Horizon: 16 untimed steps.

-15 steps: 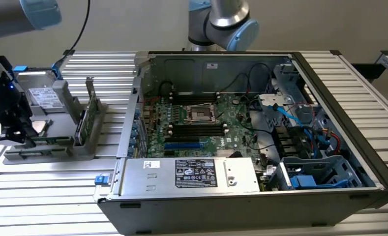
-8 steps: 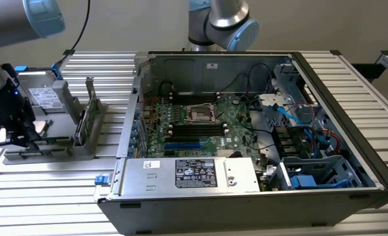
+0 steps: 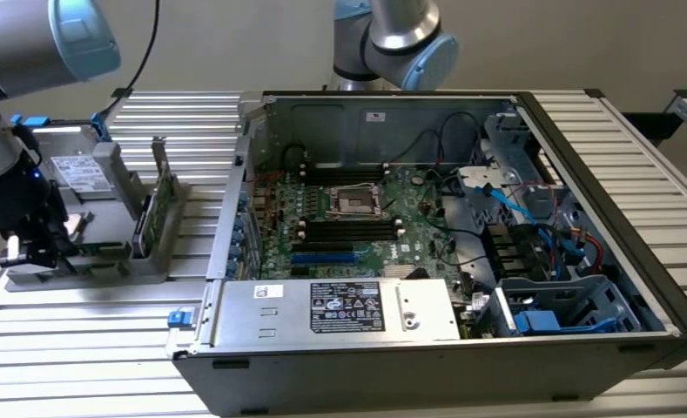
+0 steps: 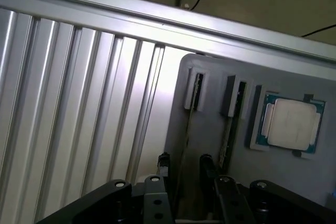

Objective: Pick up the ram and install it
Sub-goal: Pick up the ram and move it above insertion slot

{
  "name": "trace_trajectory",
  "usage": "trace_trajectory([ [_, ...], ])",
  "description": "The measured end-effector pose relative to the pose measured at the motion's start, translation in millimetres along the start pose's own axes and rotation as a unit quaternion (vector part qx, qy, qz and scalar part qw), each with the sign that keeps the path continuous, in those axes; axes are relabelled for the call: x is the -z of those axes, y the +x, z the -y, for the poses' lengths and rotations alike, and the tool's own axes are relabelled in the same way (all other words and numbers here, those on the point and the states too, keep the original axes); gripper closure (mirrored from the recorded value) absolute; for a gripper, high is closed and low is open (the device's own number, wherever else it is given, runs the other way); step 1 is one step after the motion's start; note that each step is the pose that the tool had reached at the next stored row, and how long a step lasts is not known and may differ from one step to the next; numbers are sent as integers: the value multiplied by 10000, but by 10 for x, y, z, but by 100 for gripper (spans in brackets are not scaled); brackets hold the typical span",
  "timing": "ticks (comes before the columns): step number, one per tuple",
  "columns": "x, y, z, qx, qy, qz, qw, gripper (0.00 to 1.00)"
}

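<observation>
Jaws: open, flanking ram (image 4: 188, 129), which stands edge-on in grey holder (image 4: 283, 182) at exterior view's left. Risk: off-centre closing could tilt the stick, jam it in its slot, or catch neighbouring card (image 4: 227, 140).

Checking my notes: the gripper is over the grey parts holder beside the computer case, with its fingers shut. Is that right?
Not quite. The gripper is over the grey parts holder beside the computer case, but its fingers are open, not shut. The wrist view shows them standing apart, with a thin board on edge in the holder seen in the gap between them.
</observation>
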<state>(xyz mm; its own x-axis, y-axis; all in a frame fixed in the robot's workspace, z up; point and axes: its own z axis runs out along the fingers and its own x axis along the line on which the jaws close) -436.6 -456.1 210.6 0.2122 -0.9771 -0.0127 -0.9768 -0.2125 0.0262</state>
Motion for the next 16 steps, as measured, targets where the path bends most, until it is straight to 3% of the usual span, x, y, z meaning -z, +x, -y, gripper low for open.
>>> trace_trajectory([
  [8, -144, 2, 4, 0, 0, 0, 10000, 64],
  [16, -171, 5, 12, 0, -5, 2, 10000, 64],
])
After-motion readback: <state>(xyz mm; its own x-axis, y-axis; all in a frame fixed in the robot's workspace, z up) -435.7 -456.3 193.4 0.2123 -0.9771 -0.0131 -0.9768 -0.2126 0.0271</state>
